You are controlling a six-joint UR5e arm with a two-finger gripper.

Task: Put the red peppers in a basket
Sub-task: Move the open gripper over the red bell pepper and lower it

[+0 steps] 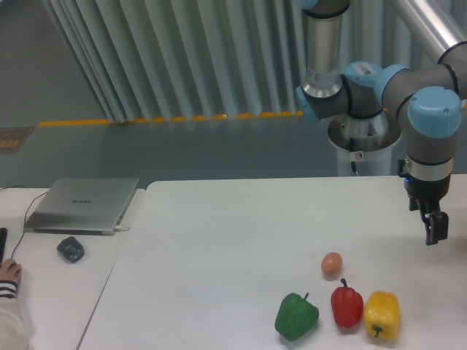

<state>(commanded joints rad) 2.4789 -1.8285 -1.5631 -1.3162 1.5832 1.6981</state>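
Hanging above the white table's (219, 240) right edge, black two-finger gripper (435, 232) empty, finger spread impossible to tell | glossy red bell pepper (346, 305) on table between green pepper (296, 316) and yellow pepper (381, 314) | brown egg (331, 264) just behind.

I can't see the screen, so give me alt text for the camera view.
A robot arm's claw hangs above a white table, right of a green pepper, red pepper, yellow pepper and egg. A closed laptop lies left.
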